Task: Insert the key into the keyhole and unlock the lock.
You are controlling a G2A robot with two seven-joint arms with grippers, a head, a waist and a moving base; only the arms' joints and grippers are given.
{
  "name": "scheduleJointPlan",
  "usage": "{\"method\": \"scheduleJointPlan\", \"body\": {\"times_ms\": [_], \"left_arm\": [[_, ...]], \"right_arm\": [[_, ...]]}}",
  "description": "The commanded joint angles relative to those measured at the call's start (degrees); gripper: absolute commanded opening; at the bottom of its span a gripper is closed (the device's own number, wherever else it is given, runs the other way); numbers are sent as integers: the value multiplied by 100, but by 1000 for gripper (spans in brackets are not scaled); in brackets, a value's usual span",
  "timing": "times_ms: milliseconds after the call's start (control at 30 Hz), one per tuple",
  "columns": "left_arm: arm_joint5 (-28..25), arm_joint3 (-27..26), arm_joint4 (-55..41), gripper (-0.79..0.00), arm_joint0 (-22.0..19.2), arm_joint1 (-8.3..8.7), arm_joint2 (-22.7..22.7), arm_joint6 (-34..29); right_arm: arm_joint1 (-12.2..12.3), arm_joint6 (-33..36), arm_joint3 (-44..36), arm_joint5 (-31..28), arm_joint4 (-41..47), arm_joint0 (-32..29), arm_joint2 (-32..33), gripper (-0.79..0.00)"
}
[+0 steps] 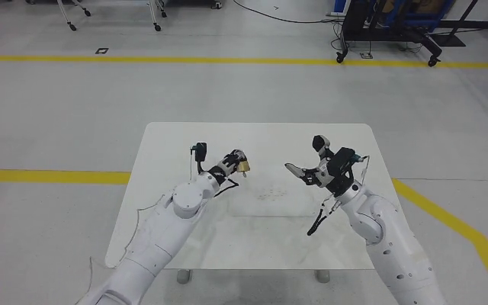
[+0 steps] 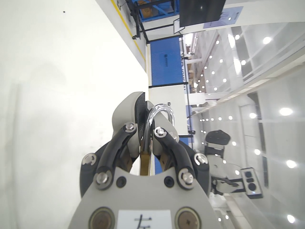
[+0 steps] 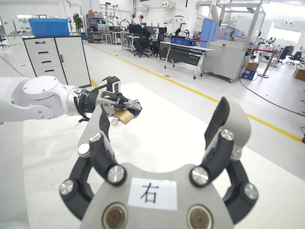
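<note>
**Item 1: lock** (image 1: 242,165). Padlock with a brass body and a chromed shackle (image 2: 160,110). It is held above the desk (image 1: 305,244), at about 11 o'clock from the desk's centre in the top view. In the left wrist view the brass body (image 2: 144,158) sits between the two fingers and the shackle loop stops short of the fingertips. No marking on the lock can be read. A small pale round piece (image 3: 114,122) hangs just beside the brass body; I cannot tell what it is.

**Item 2: left jaws.** On the left arm (image 1: 187,200), clamped together on the lock, with the ribbed dark pads (image 2: 140,110) pressed against it. A white label (image 2: 144,219) with one dark character is on the housing, cut off by the picture's edge.

**Item 3: right jaws.** On the right arm (image 1: 374,221), spread wide apart with nothing between them. They are at 3 o'clock of the lock, well apart from it and turned toward it. A white label (image 3: 152,193) with one dark character sits on the housing between two round brass fittings.

**Item 4: desk.** White, rectangular top. Faint grey scuffs (image 1: 271,194) near its centre.

**Item 5: surroundings.** Yellow floor line (image 1: 229,59) at 12 o'clock beyond the desk. Blue panel (image 2: 166,60) with small print too small to read.
</note>
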Motion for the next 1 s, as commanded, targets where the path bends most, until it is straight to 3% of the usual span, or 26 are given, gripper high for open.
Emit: {"method": "scheduleJointPlan", "body": {"times_ms": [0,133,167,200,300,367,400,500,600,733,967], "left_arm": [[213,139,170,-785,-82,-56,190,-38],[569,403,253,-785,-261,-159,375,-89],[530,438,423,-763,-312,-177,422,44],[467,493,696,-690,-323,-193,509,228],[406,586,786,-751,-302,-259,617,335],[487,643,876,-733,-324,-281,675,189],[600,680,884,-686,-343,-288,690,55],[798,722,971,-434,-381,-302,718,-199],[1103,752,1213,0,-431,-304,814,-599],[1405,594,1322,0,-471,-284,774,-969],[1399,14,1422,0,-273,-146,362,-1048]], "right_arm": [[-2,4,7,6,-3,18,-22,0],[-2,4,7,6,-3,18,-22,0],[-2,4,7,6,-3,18,-22,0],[-2,4,7,6,-3,18,-22,0],[-2,4,7,6,-3,18,-22,0],[-2,4,7,6,-3,18,-22,0],[-2,4,7,6,-3,18,-22,0],[-2,4,7,6,-3,18,-22,0],[-2,4,7,6,-3,18,-22,0],[-2,4,7,6,-3,18,-22,0],[-2,4,7,6,-3,18,-22,0]]}}
